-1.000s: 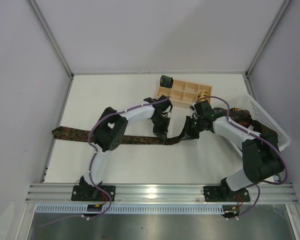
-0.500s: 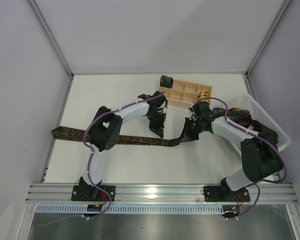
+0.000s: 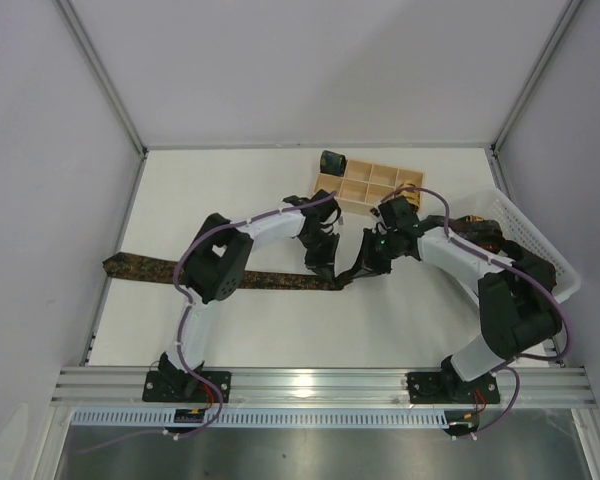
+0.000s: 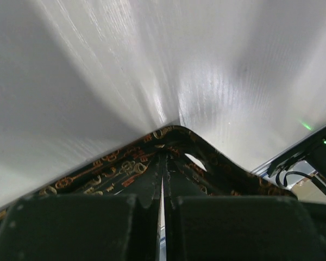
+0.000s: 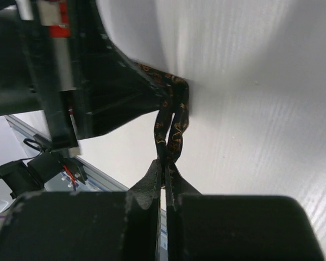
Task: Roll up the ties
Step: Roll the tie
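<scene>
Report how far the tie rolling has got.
Done: a dark green coil sits in the wooden tray at its far corner, and a tan-gold coil sits in its right end. In hand: the left gripper and right gripper are both shut on the right end of a long tie, lifting a fold. Left: that tie lies unrolled across the table, and dark fabric, probably more ties, sits in the white basket.

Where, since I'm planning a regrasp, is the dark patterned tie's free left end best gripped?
Probably near the tip of the tie, from straight above, jaws spanning its narrow width: it lies flat on the table, both long edges exposed.
</scene>
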Tool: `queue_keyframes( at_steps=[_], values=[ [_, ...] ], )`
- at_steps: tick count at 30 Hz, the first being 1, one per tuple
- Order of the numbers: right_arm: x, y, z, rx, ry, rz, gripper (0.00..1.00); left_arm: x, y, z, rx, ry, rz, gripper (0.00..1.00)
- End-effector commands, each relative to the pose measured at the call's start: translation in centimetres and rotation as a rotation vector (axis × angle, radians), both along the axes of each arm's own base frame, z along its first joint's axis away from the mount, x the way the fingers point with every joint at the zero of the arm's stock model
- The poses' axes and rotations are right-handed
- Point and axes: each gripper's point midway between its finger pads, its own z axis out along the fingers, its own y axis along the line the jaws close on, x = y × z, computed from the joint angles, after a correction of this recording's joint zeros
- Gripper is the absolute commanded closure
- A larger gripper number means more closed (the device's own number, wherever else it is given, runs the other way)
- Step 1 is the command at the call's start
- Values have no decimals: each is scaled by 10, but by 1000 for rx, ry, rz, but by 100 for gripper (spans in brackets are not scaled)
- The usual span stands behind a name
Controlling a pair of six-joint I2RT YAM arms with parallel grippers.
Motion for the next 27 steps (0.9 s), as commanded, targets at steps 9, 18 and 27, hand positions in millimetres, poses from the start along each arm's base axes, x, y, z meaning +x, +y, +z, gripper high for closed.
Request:
queue_keyframes(
  at_steps=[9, 18, 27],
  values=[
    [14, 42, -6, 106, 35, 50, 100, 7, 5, -7, -1, -18, 32, 100],
    [21, 46, -18, 95, 46, 38, 100, 4, 14, 1, -4, -39, 41, 98],
    [21, 44, -10, 95, 30, 30, 100, 5, 25, 17, 1, -68, 50, 93]
  ],
)
